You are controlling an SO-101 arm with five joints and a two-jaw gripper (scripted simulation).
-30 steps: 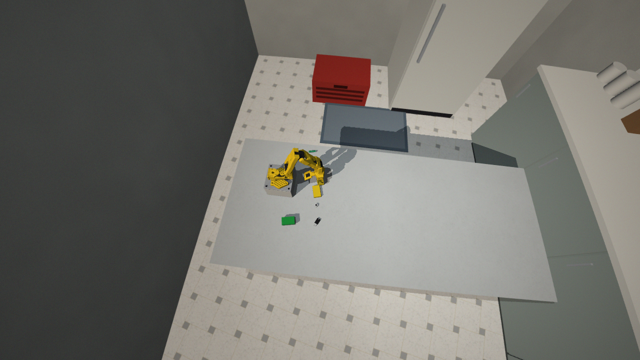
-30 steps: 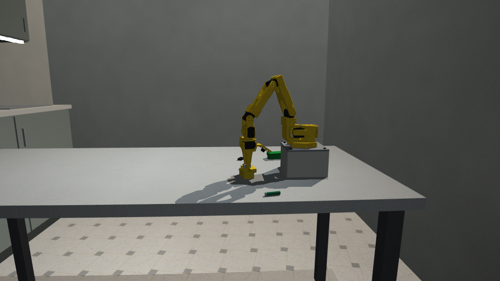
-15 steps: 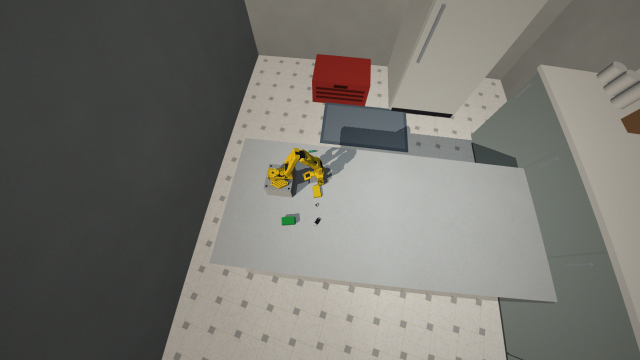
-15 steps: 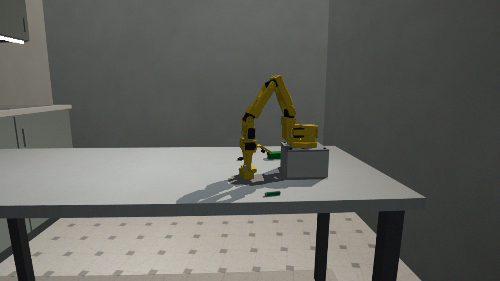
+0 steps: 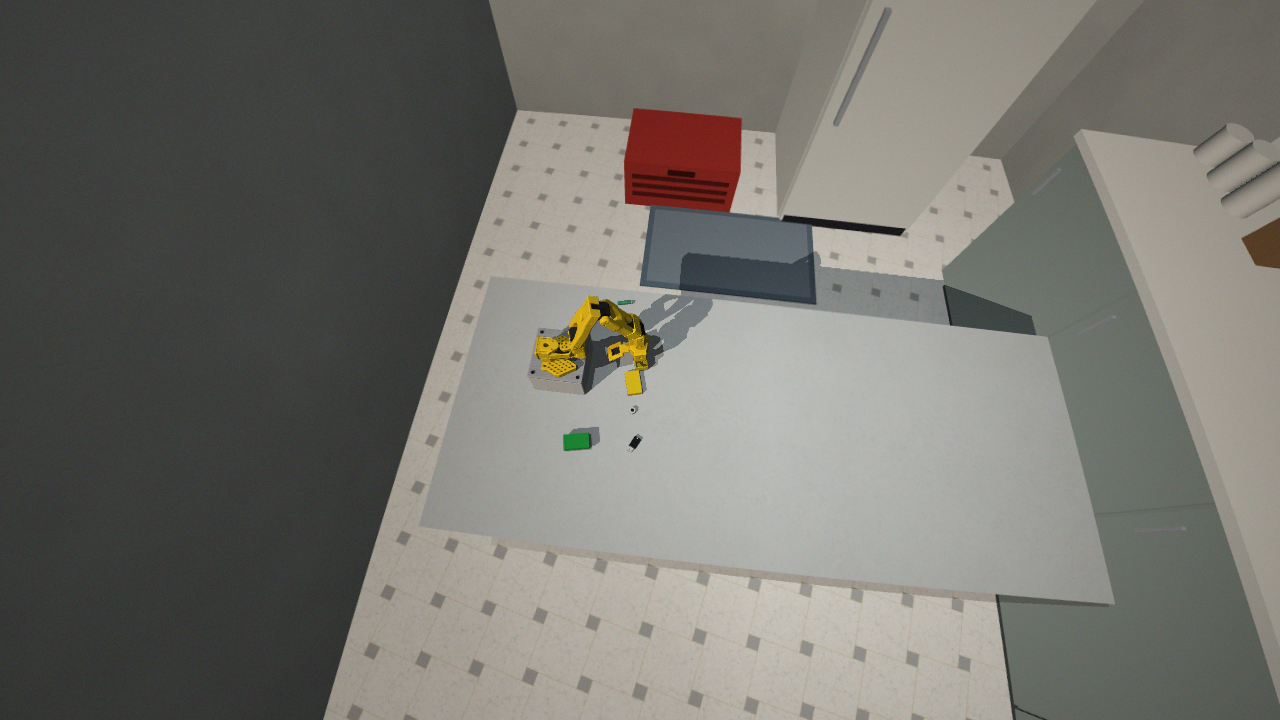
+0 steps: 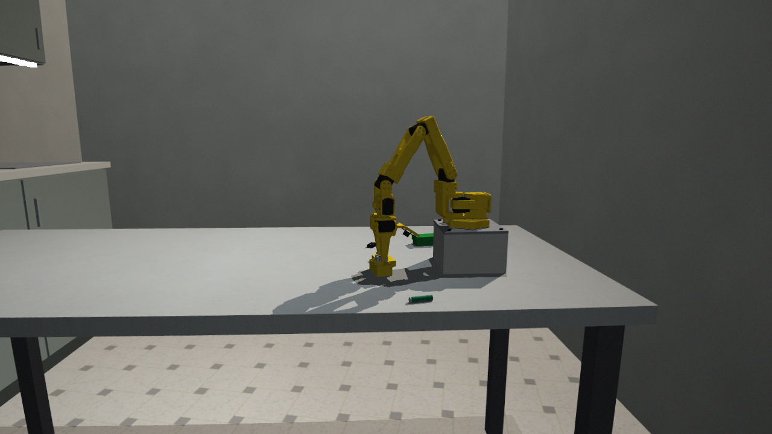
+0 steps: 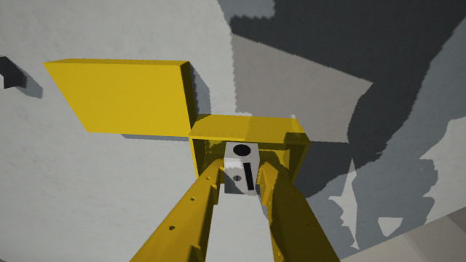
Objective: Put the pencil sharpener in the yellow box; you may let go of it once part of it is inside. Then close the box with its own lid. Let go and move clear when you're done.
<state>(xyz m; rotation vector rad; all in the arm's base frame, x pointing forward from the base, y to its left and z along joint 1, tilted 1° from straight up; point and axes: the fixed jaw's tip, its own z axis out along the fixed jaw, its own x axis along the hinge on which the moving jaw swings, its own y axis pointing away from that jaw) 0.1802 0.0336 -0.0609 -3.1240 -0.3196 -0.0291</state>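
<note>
Top view: high overhead, tilted, far off; takes in the whole long grey table (image 5: 805, 465), the checkered tile floor and a red drawer chest (image 5: 682, 159) at the far wall. Exterior view: roughly table height, standing off one long edge, facing the yellow jointed arm (image 6: 415, 161) on its grey block pedestal (image 6: 496, 258) against a dark wall. Wrist view: very near, looking down along the fingers. All three share the open yellow box (image 7: 247, 129).

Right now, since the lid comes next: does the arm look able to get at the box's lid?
Probably yes, after letting go: the lid lies open flat beside the yellow box, nothing on it, but the gripper holds the pencil sharpener.
</note>
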